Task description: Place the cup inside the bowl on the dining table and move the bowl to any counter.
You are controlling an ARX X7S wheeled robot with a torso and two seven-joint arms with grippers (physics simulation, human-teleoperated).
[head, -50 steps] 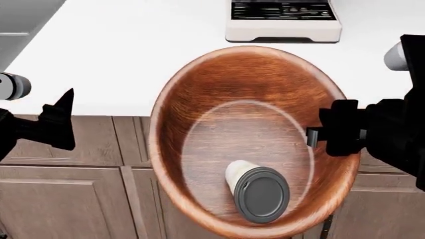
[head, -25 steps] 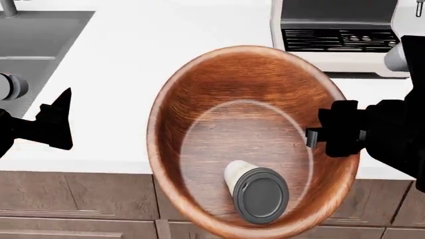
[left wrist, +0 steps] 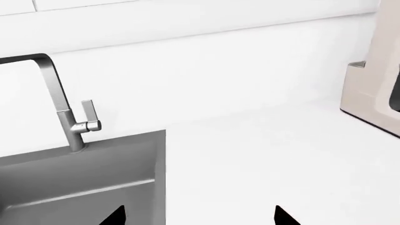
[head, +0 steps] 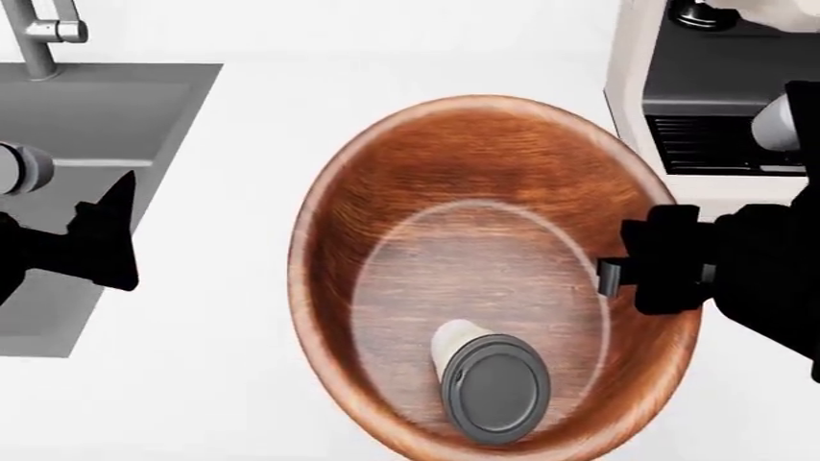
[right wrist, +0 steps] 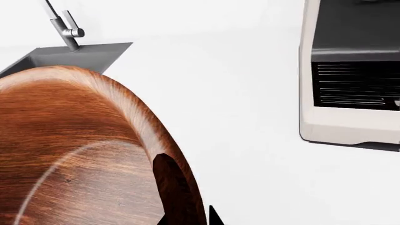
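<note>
Cup (head: 485, 382) already lies in the bowl (head: 423, 192); right gripper (head: 613, 274) fingers pinch its rim above the counter (head: 256, 288) beside the sink (head: 77, 106). Next: lower it. Left gripper (head: 109, 235) holds nothing, its spread unclear.

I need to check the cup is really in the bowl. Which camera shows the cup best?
The head view: the cup lies on its side inside the bowl, grey lid facing up toward the camera. The right wrist view shows only the bowl's rim and inner wall; the left wrist view shows only counter and sink.
</note>
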